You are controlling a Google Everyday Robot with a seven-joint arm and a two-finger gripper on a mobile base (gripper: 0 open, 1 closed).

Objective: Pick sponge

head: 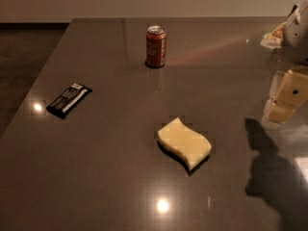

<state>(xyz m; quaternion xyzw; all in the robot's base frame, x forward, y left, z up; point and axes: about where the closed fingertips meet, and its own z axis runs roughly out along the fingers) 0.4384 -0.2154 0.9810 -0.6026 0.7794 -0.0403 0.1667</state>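
Observation:
The sponge (185,143) is a pale yellow foam block with wavy edges. It lies flat on the dark table (110,167), a little right of the middle. My gripper (281,102) hangs at the right edge of the view, above the table and well to the right of the sponge, a bit farther back. Its cream blocky fingers (288,93) point down. It holds nothing and does not touch the sponge.
A red soda can (156,46) stands upright at the back centre. A black wrapped bar (69,99) lies at the left. One pale finger of my gripper shows at the far right back. The gripper's shadow (264,167) falls right of the sponge. The table's left edge borders dark floor.

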